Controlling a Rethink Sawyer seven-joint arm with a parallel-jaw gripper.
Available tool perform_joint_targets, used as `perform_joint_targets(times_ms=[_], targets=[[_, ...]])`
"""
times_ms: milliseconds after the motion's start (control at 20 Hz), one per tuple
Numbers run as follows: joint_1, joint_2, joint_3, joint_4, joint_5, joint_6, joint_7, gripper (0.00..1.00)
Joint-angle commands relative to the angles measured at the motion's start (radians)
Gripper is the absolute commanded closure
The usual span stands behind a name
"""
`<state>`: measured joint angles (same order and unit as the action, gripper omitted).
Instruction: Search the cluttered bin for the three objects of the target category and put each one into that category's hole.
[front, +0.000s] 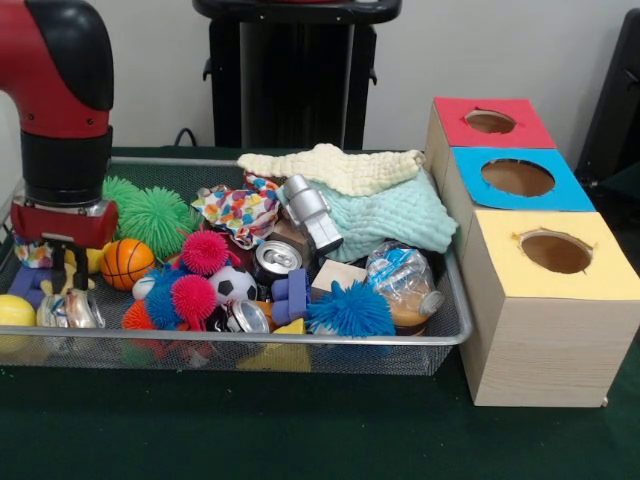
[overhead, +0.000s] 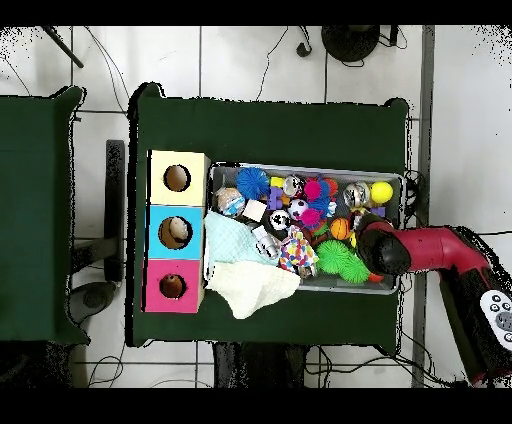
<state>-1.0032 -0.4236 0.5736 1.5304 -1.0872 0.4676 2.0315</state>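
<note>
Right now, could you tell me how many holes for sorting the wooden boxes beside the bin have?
3, one in each coloured top: the red hole farthest back, the blue hole in the middle, the yellow hole nearest the camera. None looks hidden.

Arm: red and black, coming down steeply at the left of the front view; in the overhead view it reaches in from the lower right, bent at a black joint.
Wrist: black cylinder above a red block, upright, directly above the fingers.
Gripper (front: 70, 285): points straight down; in the overhead view it is hidden beneath the arm's end.
Fingers (front: 70, 268): dark and thin, hanging below the red block; their spacing cannot be made out.
</note>
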Motion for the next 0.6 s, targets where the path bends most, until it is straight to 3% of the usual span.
perform_joint_targets(times_ms=[50,400,600], targets=[[0.007,0.131,-0.09,-0.058,-0.12,0.043,-0.273,1.0],[0.01,0.101,-0.093,-0.023,-0.085,0.054,-0.245,1.0],[0.016,0.044,-0.098,0.037,-0.053,0.067,-0.216,1.0]])
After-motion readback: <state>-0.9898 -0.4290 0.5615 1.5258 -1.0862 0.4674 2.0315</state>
